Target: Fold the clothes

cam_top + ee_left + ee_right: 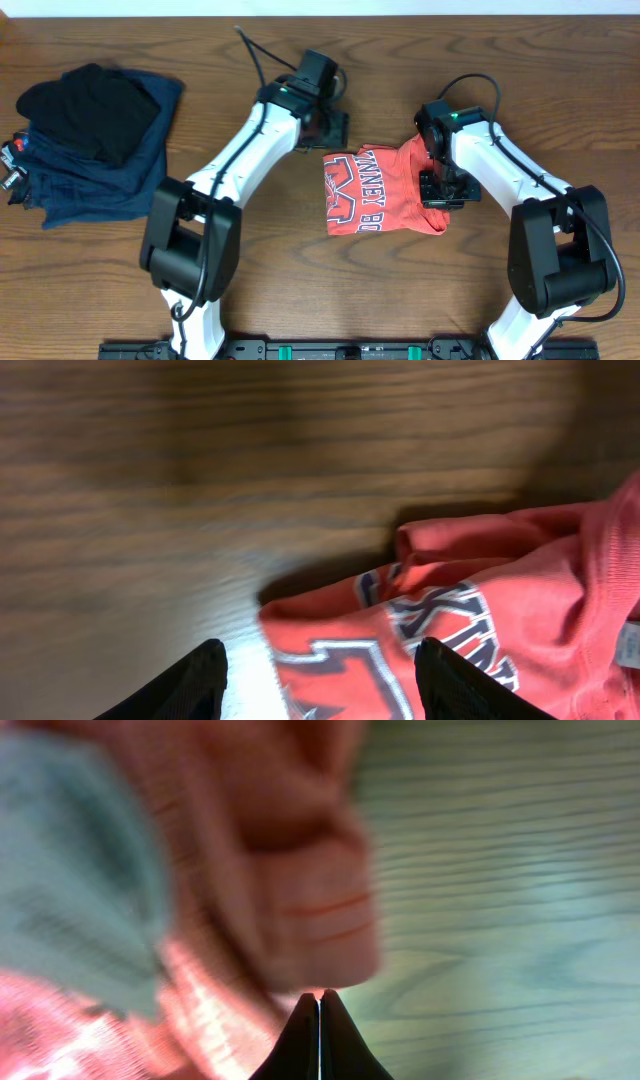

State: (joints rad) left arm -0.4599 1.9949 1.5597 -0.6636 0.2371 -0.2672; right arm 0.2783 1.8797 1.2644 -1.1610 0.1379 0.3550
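Observation:
The clothes point(375, 190), a coral-red T-shirt with block lettering, lie partly folded on the wooden table between the two arms. My left gripper point(335, 130) hovers at the shirt's upper left corner. In the left wrist view it point(320, 650) is open, its dark fingers point(195, 680) straddling the shirt's printed edge point(480, 630) without touching. My right gripper point(437, 188) sits on the shirt's right edge. Its jaws point(319, 995) are pressed together, with blurred red cloth point(250, 870) bunched at the tips.
A pile of navy folded garments point(95, 165) with a black garment point(90, 105) on top lies at the far left. Small objects point(12, 165) sit at the left edge. Bare wood point(560, 90) surrounds the shirt.

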